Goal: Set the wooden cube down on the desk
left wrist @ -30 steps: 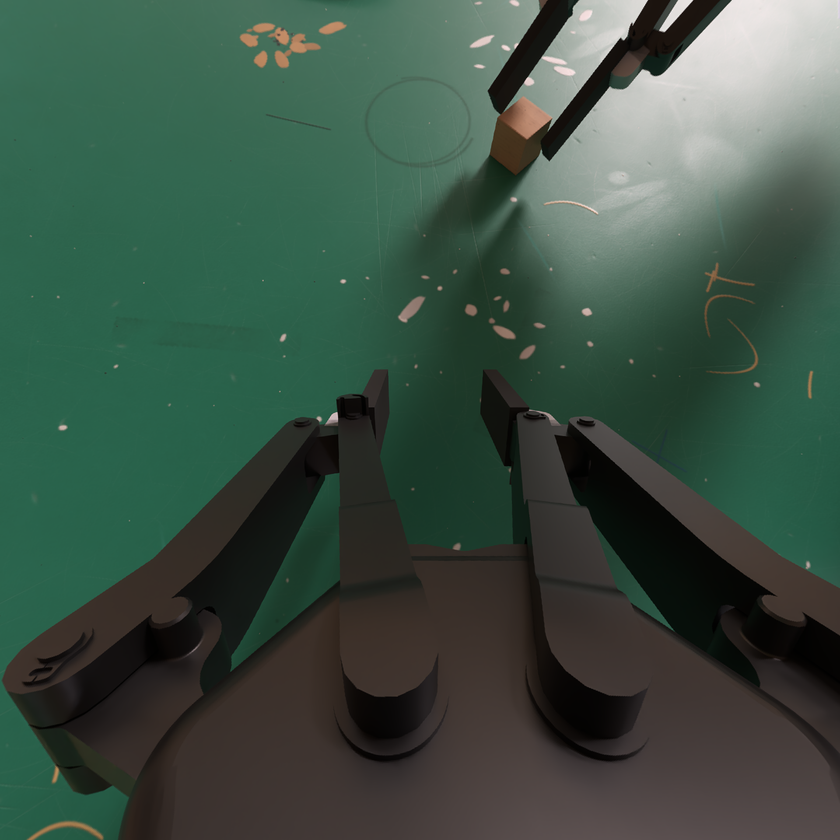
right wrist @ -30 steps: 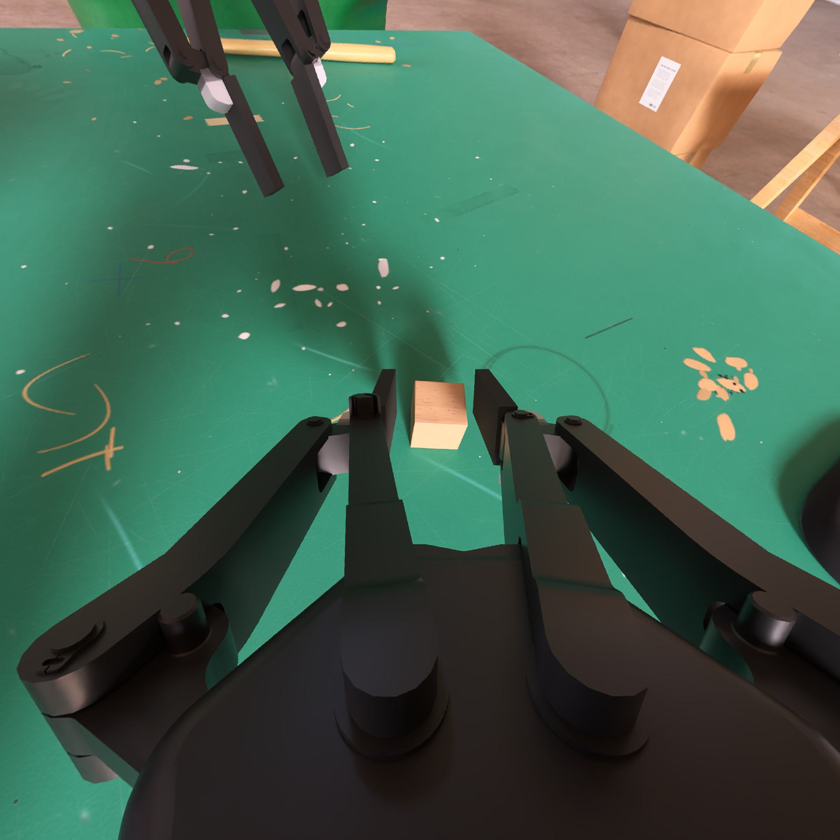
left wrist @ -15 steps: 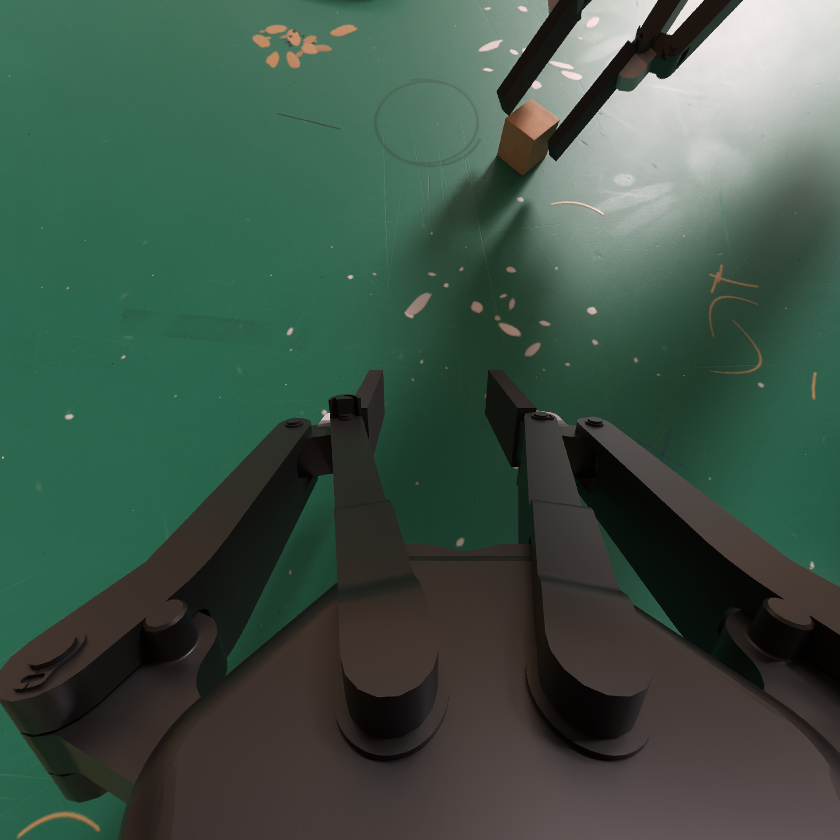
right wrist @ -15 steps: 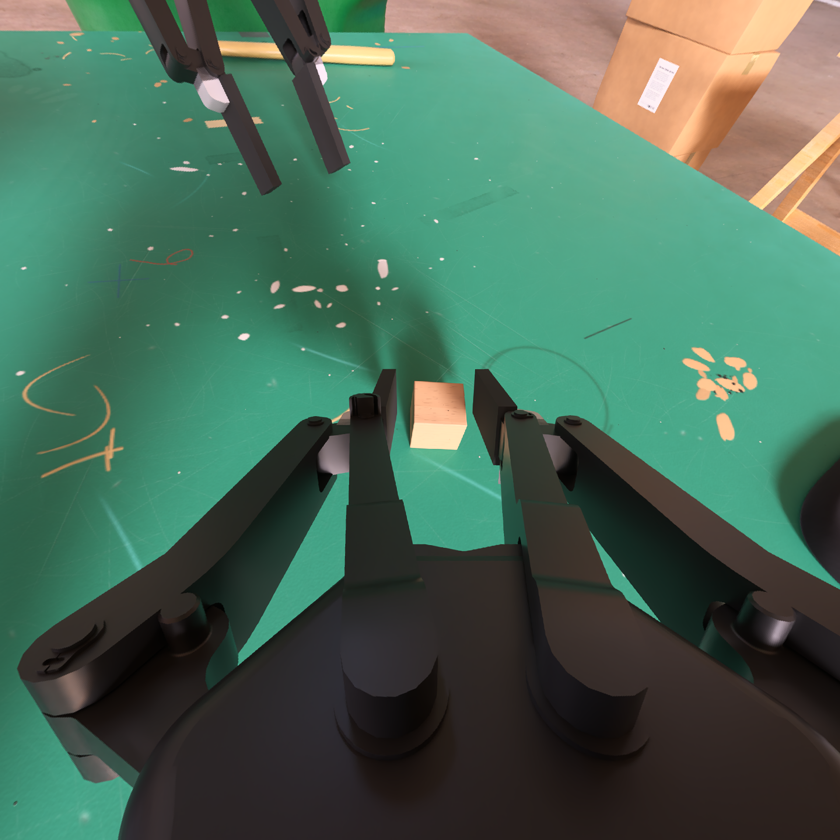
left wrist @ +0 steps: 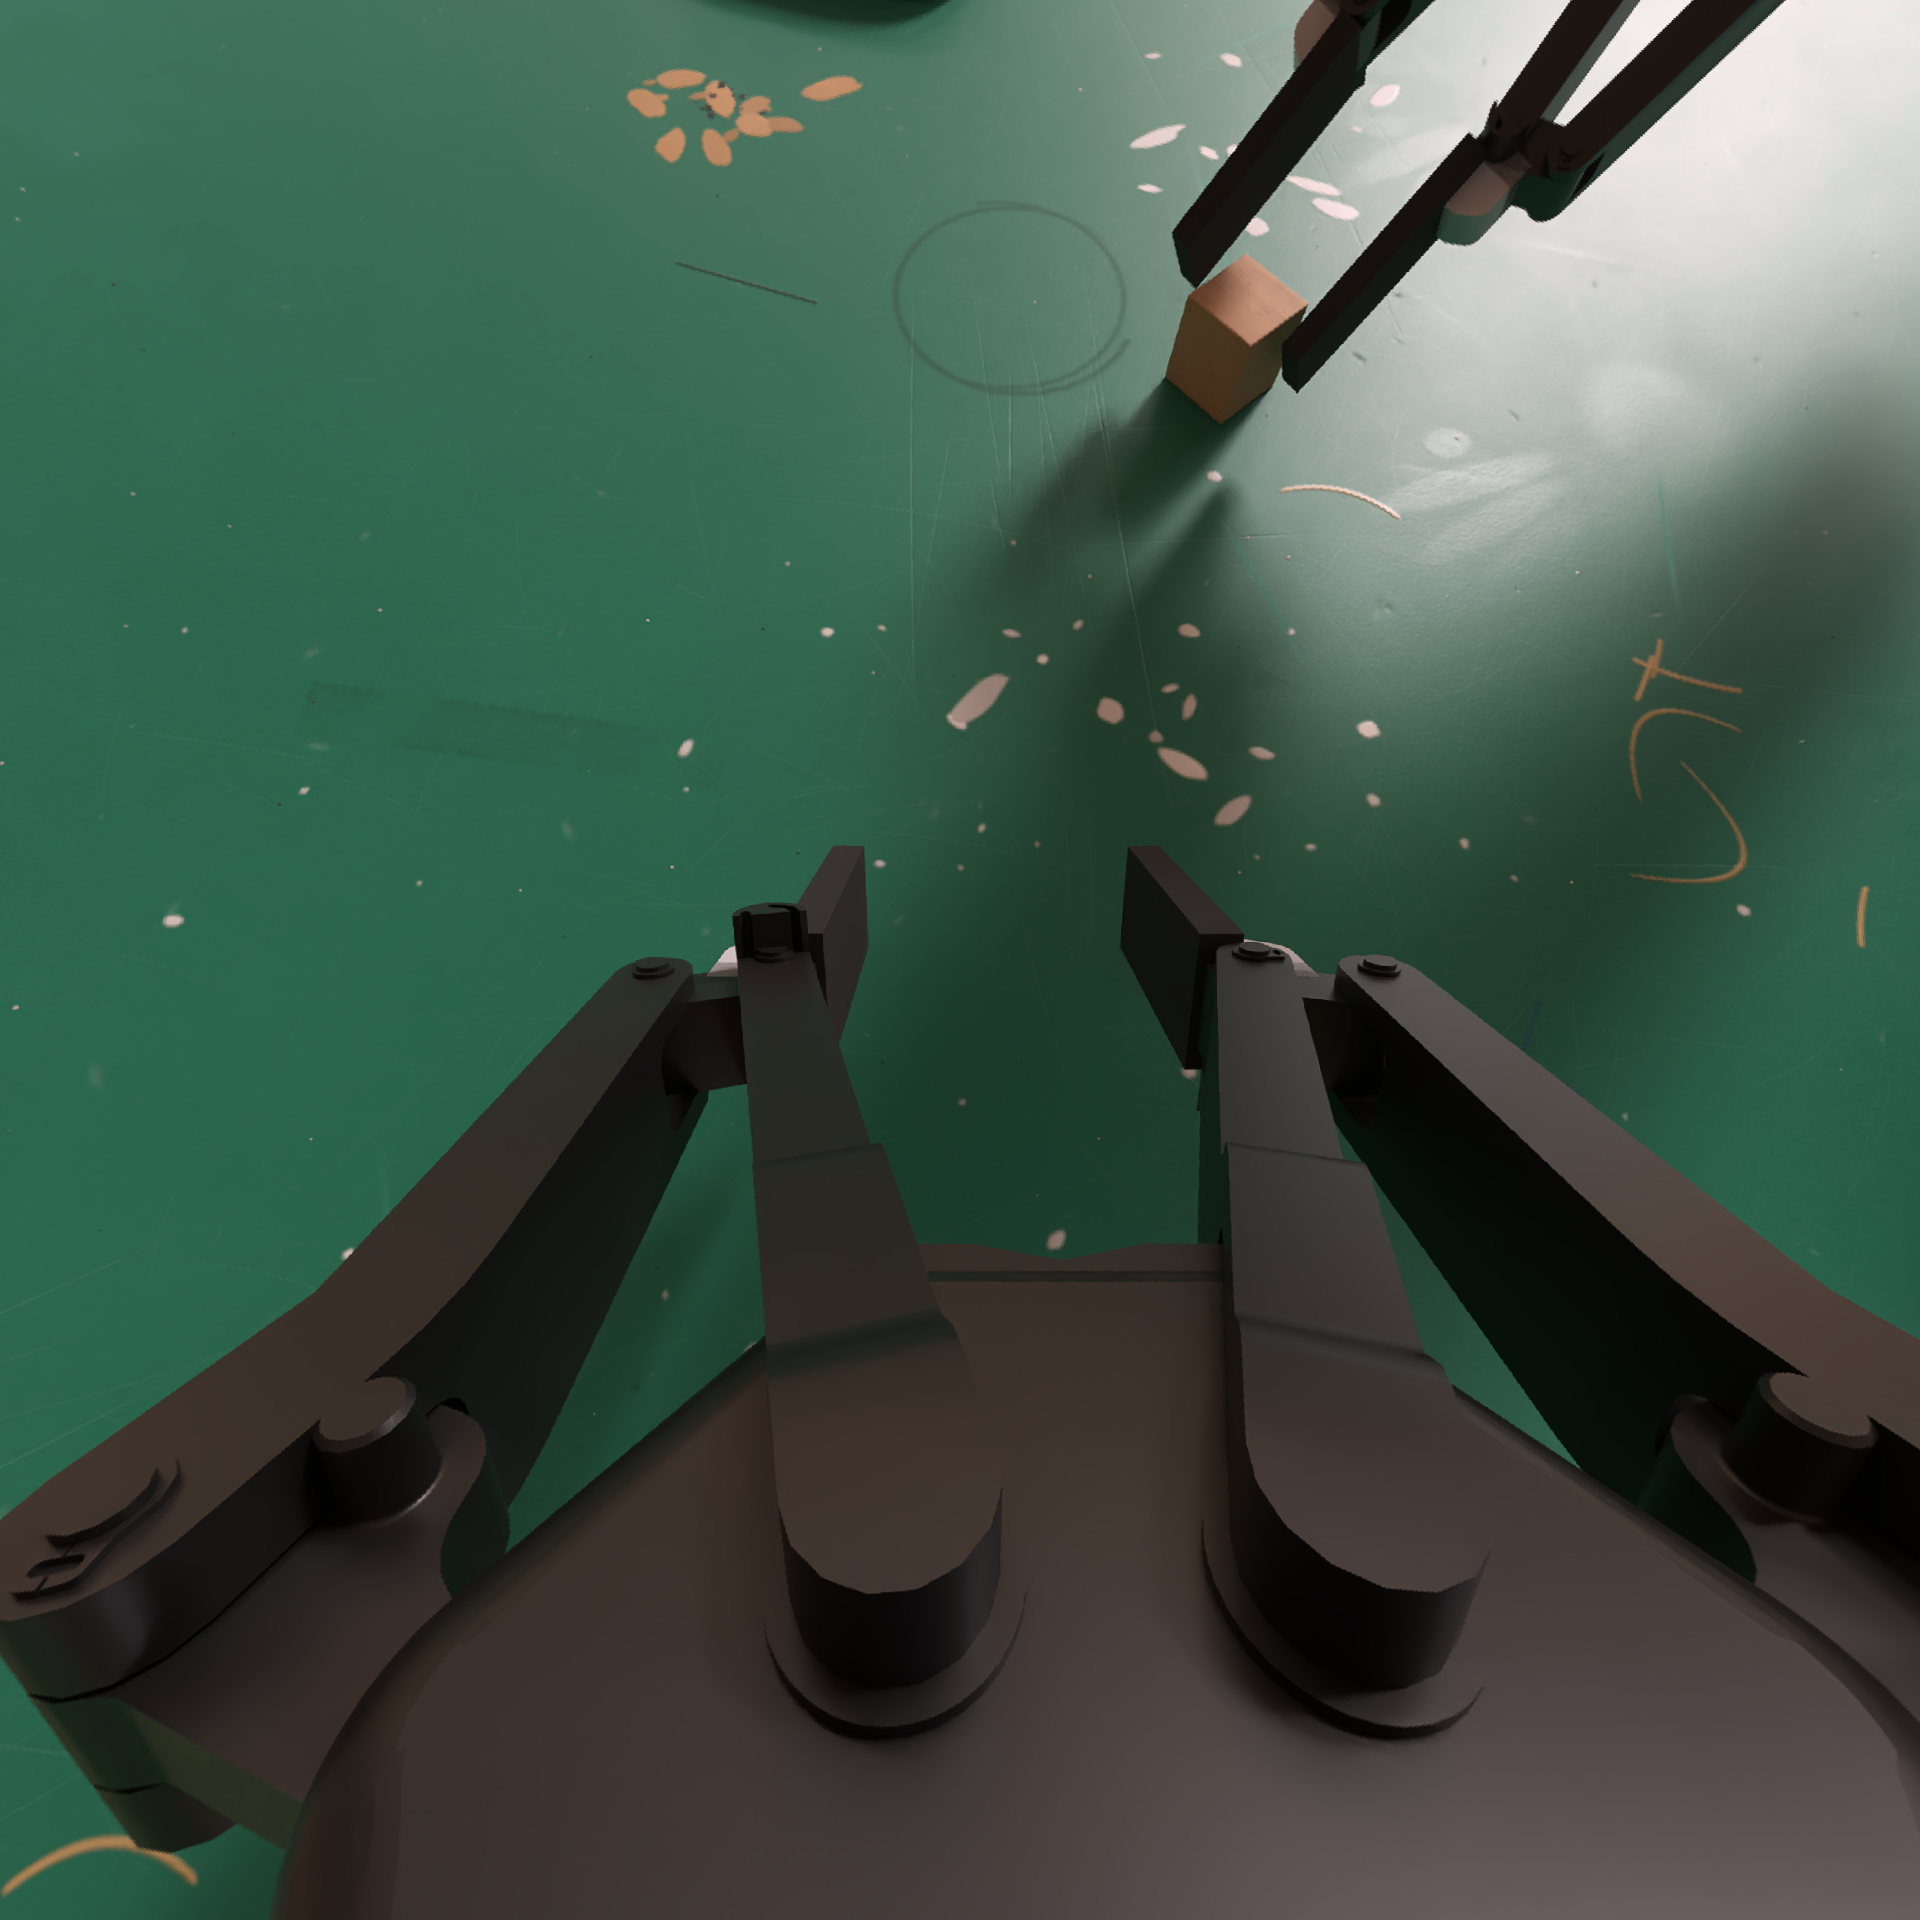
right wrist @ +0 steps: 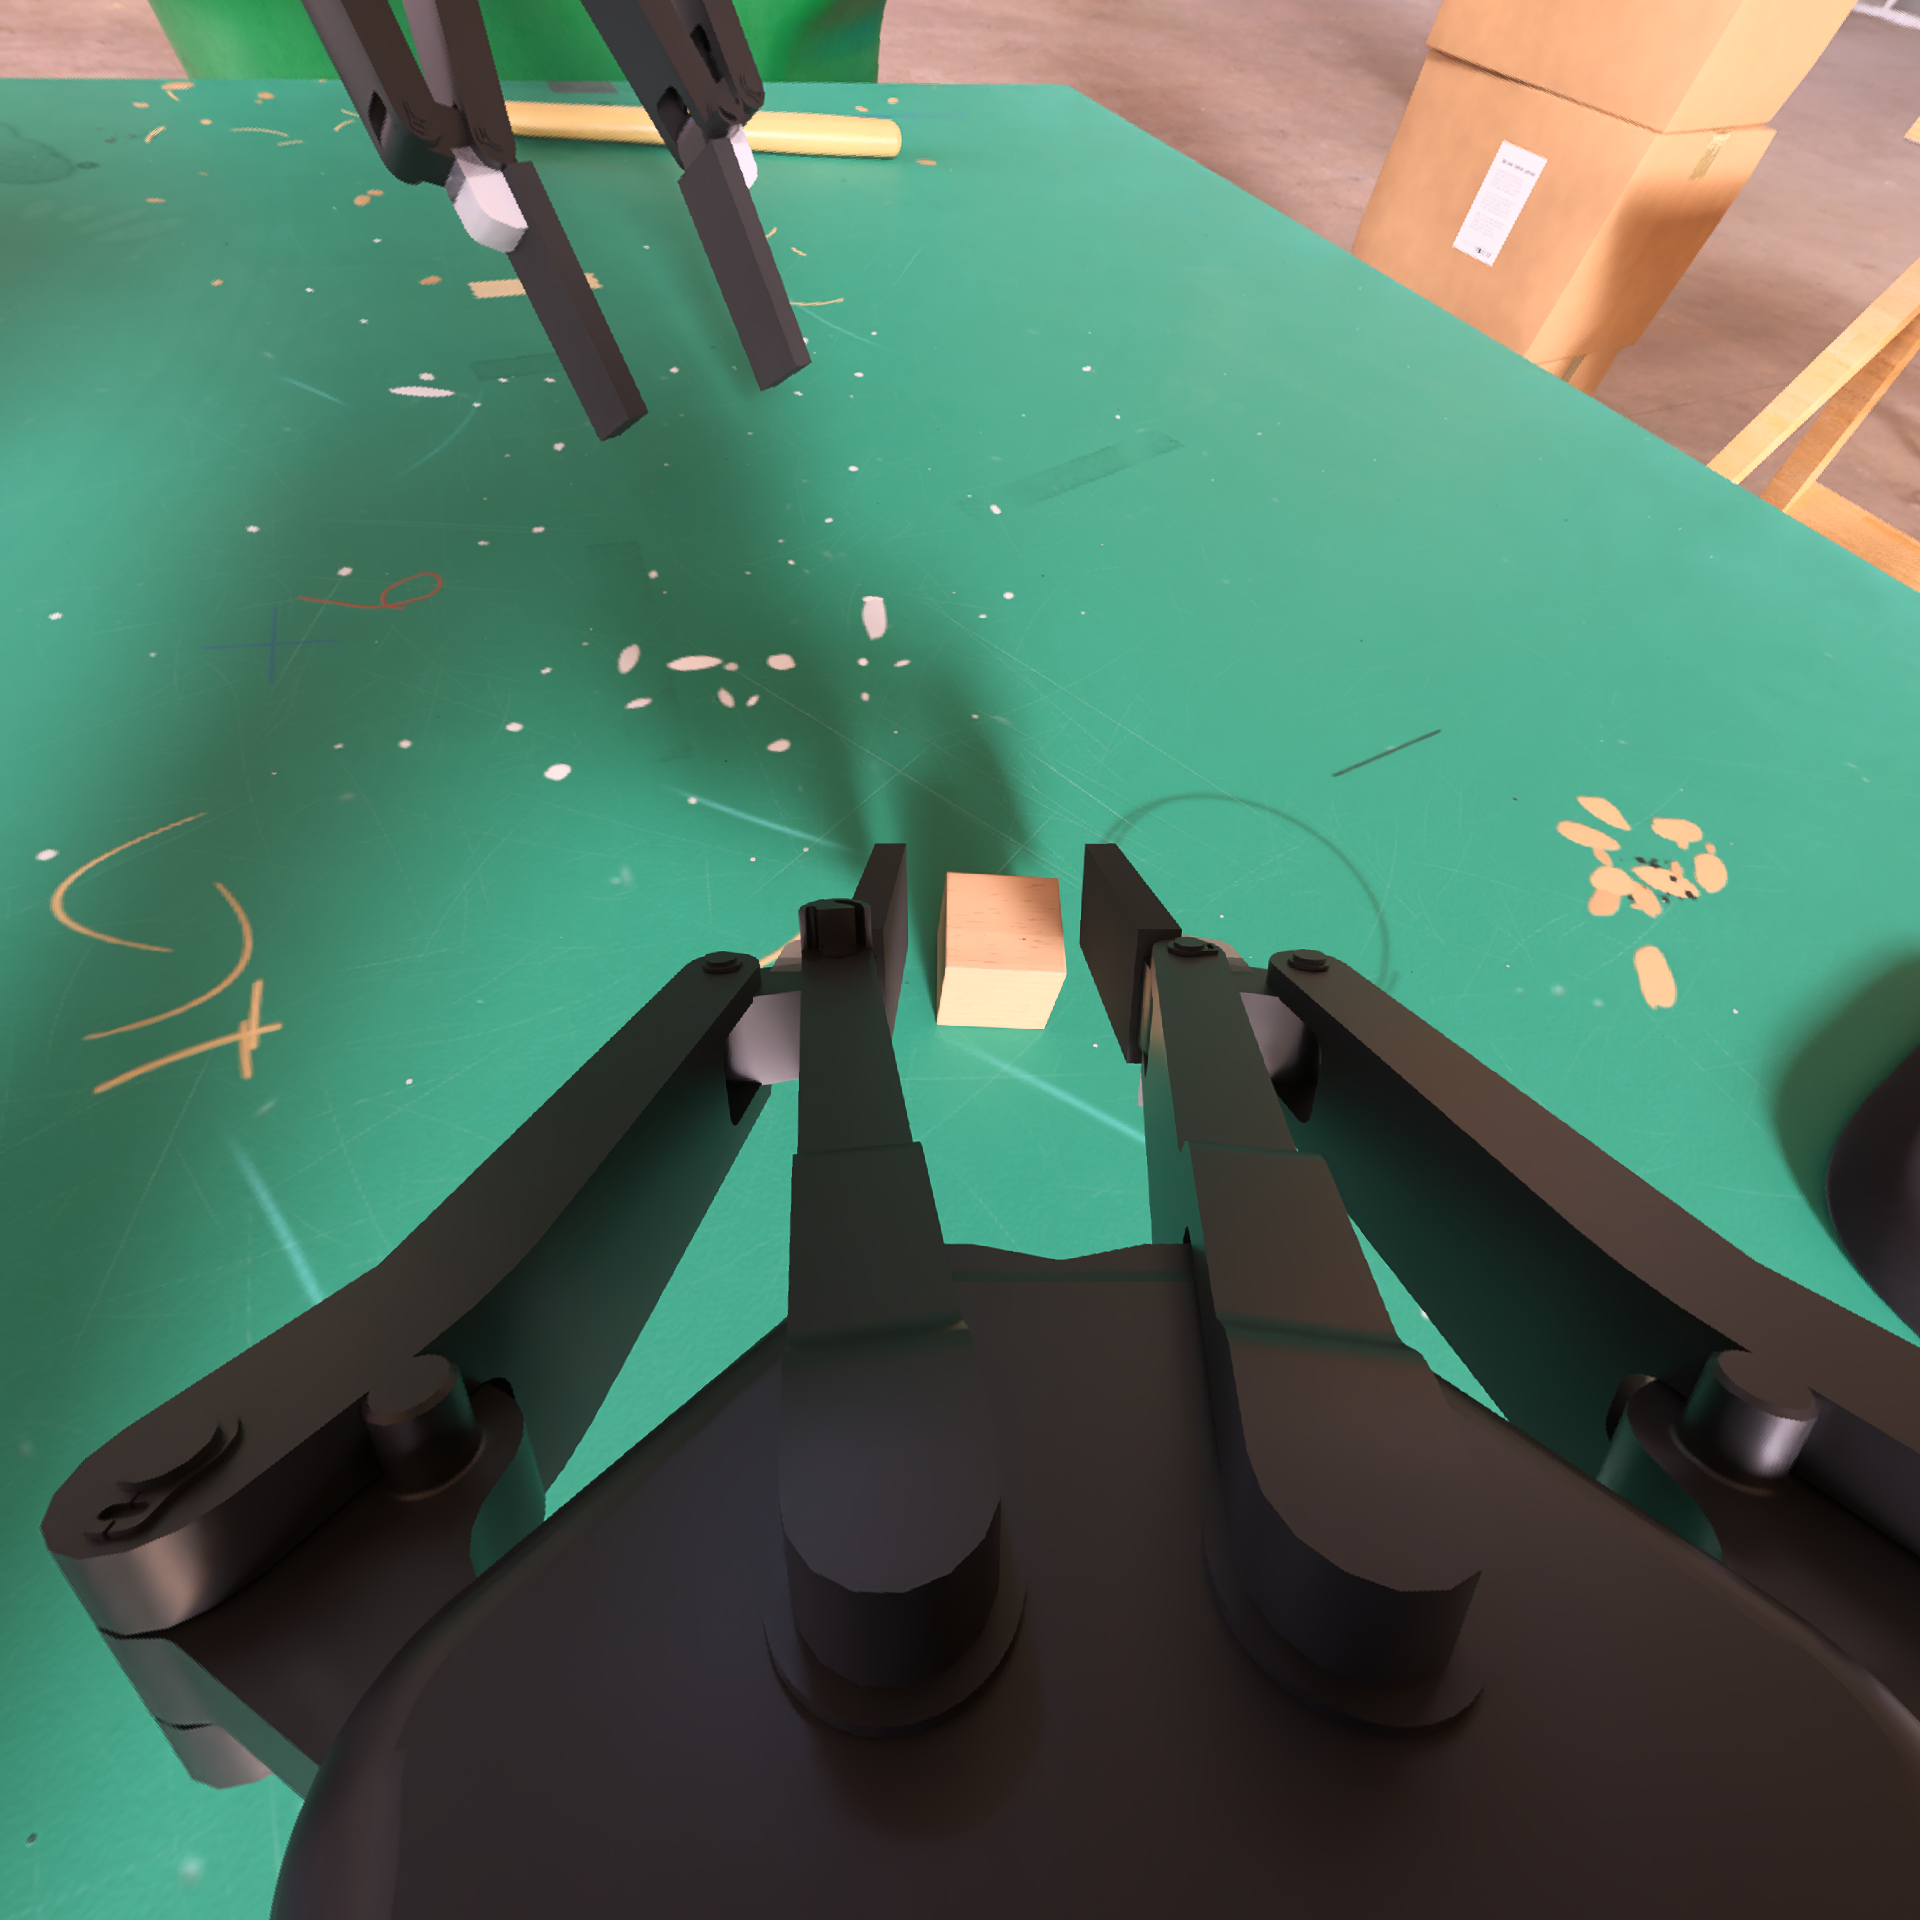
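Observation:
The wooden cube rests on the green desk. My right gripper is open and straddles the cube, with a narrow gap between the cube and each finger. In the left wrist view the cube stands at the upper right, between the right gripper's two fingertips. My left gripper is open and empty, held above the desk well short of the cube. It also shows in the right wrist view, at the far left.
A yellow wooden rod lies near the desk's far edge. Cardboard boxes and a wooden frame stand beyond the desk's right edge. A dark object sits at the right. Paint flecks and scribbles mark the desk.
My left gripper's fingers have spread slightly wider and its view has shifted a little. The right gripper and the cube have stayed put.

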You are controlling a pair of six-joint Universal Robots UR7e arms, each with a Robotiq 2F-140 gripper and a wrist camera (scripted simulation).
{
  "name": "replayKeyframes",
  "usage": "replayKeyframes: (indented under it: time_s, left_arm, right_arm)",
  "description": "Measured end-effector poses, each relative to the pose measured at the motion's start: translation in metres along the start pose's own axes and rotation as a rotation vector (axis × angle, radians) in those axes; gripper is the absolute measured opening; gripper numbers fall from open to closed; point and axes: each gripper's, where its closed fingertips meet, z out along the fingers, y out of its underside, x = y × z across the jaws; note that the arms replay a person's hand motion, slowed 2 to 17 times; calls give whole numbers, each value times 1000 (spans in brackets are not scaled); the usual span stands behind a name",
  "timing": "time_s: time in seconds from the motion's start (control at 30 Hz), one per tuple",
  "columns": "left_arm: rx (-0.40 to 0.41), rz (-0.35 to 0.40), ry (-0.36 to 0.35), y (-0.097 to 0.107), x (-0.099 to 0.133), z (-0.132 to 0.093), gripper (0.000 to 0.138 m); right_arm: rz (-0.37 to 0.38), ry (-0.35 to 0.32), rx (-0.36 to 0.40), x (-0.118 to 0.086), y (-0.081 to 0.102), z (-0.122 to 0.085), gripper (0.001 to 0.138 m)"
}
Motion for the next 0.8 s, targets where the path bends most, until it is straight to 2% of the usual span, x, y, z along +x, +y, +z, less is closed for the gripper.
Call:
replayKeyframes:
  time_s: [0.33,0.8]
  left_arm:
    - [-24,-29,-10,5,-4,3,70]
    - [-107,-56,-12,19,-7,13,72]
  right_arm:
    - [-1,1,1,0,0,0,45]
    - [-5,6,2,0,0,0,45]
